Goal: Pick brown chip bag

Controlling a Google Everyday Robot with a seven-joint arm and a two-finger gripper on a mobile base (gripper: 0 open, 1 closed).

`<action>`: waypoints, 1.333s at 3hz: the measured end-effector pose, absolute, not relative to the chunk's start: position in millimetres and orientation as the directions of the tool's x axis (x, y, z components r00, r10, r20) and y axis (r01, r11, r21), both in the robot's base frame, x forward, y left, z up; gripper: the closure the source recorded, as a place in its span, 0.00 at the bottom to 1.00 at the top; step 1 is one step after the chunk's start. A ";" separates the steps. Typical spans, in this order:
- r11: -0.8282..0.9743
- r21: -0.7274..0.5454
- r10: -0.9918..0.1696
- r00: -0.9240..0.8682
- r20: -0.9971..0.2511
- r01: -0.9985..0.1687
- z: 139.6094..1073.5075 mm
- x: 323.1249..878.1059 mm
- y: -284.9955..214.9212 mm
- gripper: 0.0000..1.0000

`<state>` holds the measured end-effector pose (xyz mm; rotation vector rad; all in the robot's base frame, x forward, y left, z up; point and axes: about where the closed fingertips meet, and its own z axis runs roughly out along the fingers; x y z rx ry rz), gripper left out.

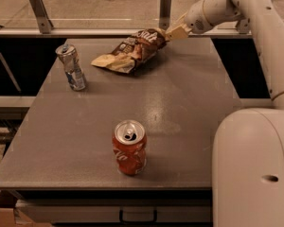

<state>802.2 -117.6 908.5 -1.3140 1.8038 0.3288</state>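
Note:
The brown chip bag (135,50) is at the back of the grey table (189,93), dark brown with a cream-tan end pointing left. Its right end is raised and its left end (106,61) still rests on the table. My gripper (175,32) is at the bag's upper right corner, at the table's far edge, and is shut on that corner. The white arm (217,11) reaches in from the upper right.
A silver can (72,67) stands at the left of the table, tilted a little. An open orange soda can (129,148) stands near the front edge. A metal rail with posts (165,8) runs behind the table. The robot's white body (255,169) fills the lower right.

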 end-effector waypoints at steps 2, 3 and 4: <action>0.248 -0.438 -0.732 0.129 -0.669 -0.864 1016.0 729.9 -108.5 1.00; 0.108 -0.514 -0.744 0.274 -0.610 -0.851 1072.3 668.1 -95.8 1.00; 0.108 -0.514 -0.744 0.274 -0.610 -0.851 1072.2 668.1 -95.7 1.00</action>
